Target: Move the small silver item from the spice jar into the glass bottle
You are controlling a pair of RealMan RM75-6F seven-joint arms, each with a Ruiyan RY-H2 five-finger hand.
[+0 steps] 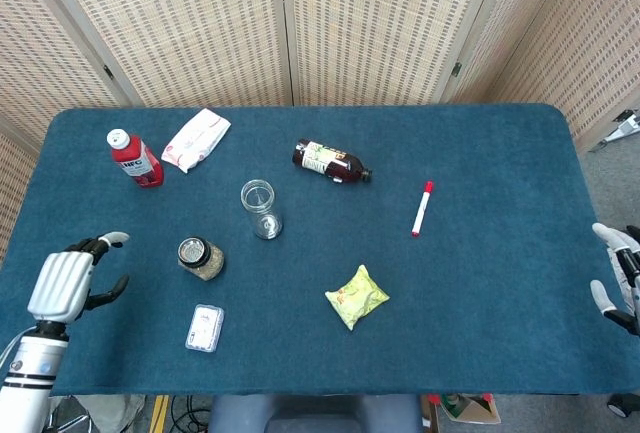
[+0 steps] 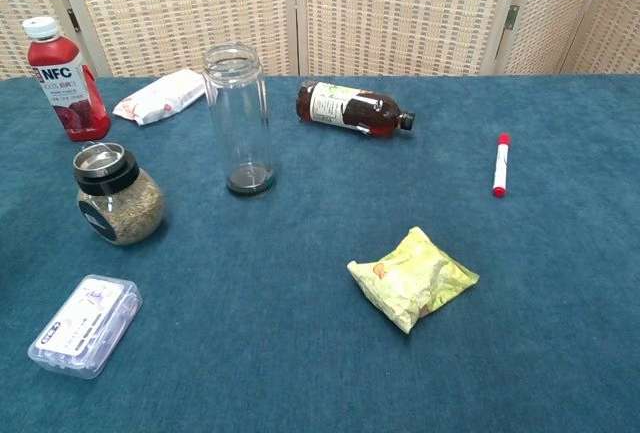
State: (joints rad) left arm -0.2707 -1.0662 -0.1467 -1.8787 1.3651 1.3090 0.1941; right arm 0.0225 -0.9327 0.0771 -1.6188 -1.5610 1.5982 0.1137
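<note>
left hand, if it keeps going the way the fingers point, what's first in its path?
Judging by the head view, the left hand points up and slightly right, toward the red juice bottle. Bare table lies between. The spice jar sits off to the right of that line. Depth is unclear.
</note>
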